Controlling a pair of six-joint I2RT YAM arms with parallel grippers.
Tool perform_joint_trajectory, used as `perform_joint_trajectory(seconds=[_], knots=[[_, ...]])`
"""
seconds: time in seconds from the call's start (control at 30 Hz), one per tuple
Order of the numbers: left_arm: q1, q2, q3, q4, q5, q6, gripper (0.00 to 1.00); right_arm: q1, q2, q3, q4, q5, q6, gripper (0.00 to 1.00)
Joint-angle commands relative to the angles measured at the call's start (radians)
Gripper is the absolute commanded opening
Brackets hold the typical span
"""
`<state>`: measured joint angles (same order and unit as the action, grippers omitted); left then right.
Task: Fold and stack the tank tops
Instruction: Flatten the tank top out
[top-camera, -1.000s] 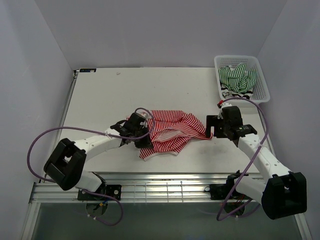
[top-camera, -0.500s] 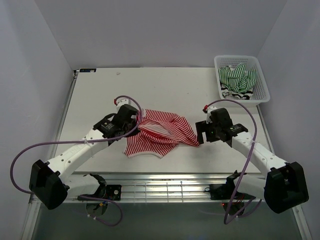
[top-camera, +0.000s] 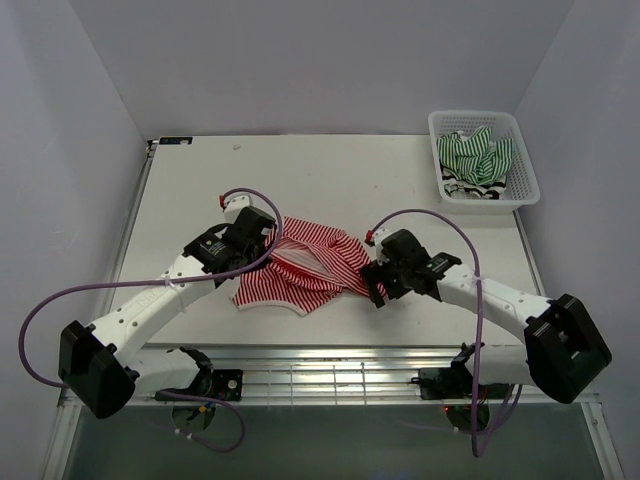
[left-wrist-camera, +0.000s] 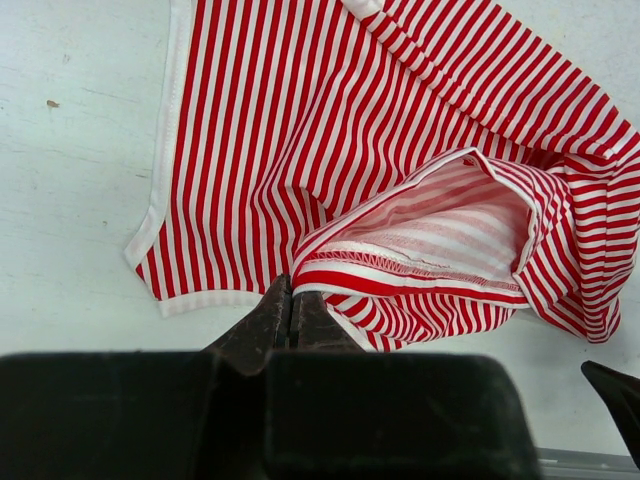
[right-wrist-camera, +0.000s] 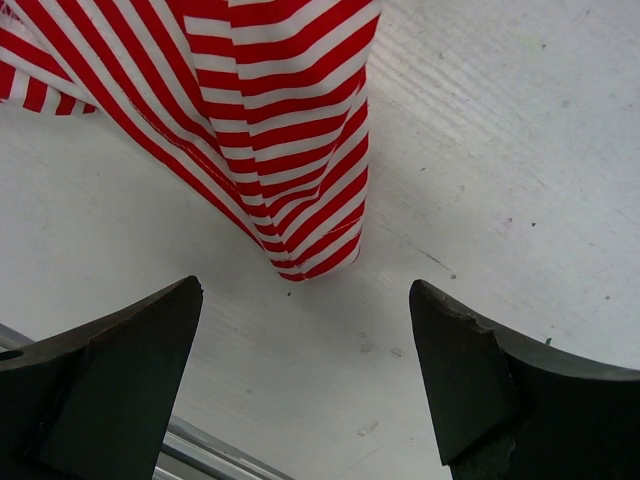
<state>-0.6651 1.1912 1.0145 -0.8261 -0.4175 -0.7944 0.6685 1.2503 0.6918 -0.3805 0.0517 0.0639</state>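
Pale walls (top-camera: 300, 60) around white surface (top-camera: 330, 180). Left end effector (top-camera: 268, 238) pinched tight on the hem of the red-and-white tank top (top-camera: 310, 270), crumpled mid-surface. Right end effector (top-camera: 378, 285) spread wide, empty, at the cloth's right corner. Basket (top-camera: 527, 170) at far right holds the green-and-white top (top-camera: 475, 150) and black-and-white top (top-camera: 476, 189).

Overhead wide; wrist cams close, sharing red-and-white top (top-camera: 318, 272).

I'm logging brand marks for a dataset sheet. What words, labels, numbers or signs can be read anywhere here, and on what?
None can be read.
The red-and-white tank top shows only stripes, with no tag in view.
The white basket and the table show no print.
A small dark strip at the table's far left corner may be a label, but is too small to read.
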Motion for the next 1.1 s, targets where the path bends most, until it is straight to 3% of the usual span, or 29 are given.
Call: perform_joint_trajectory(seconds=[0.0,0.27,0.43,0.5,0.53,0.57,0.73,0.9,1.07], knots=[[-0.001,-0.013,0.004,-0.013,-0.030,-0.008,0.00,0.043,0.018,0.040,0.048,0.049,-0.007,0.90],[-0.001,-0.025,-0.016,-0.013,-0.020,-0.012,0.00,0.043,0.075,0.038,0.095,0.123,0.028,1.00],[-0.002,-0.018,-0.017,-0.013,-0.018,-0.016,0.00,0.045,0.132,0.057,0.097,0.120,0.031,0.92],[-0.002,-0.016,-0.019,-0.013,-0.017,-0.016,0.00,0.045,0.144,0.063,0.098,0.131,0.037,0.81],[-0.001,-0.015,-0.020,-0.013,-0.017,-0.016,0.00,0.043,0.144,0.064,0.098,0.132,0.039,0.67],[-0.002,-0.016,-0.021,-0.013,-0.017,-0.016,0.00,0.043,0.140,0.066,0.098,0.138,0.051,0.61],[-0.002,-0.010,-0.027,-0.013,-0.021,-0.022,0.00,0.039,0.120,0.055,0.095,0.119,0.062,0.33],[-0.002,-0.010,-0.028,-0.013,-0.029,-0.023,0.00,-0.003,0.132,0.041,0.086,0.082,0.070,0.16],[-0.002,-0.021,-0.022,-0.016,-0.044,-0.020,0.00,-0.046,0.121,0.058,0.077,0.047,0.076,0.08]])
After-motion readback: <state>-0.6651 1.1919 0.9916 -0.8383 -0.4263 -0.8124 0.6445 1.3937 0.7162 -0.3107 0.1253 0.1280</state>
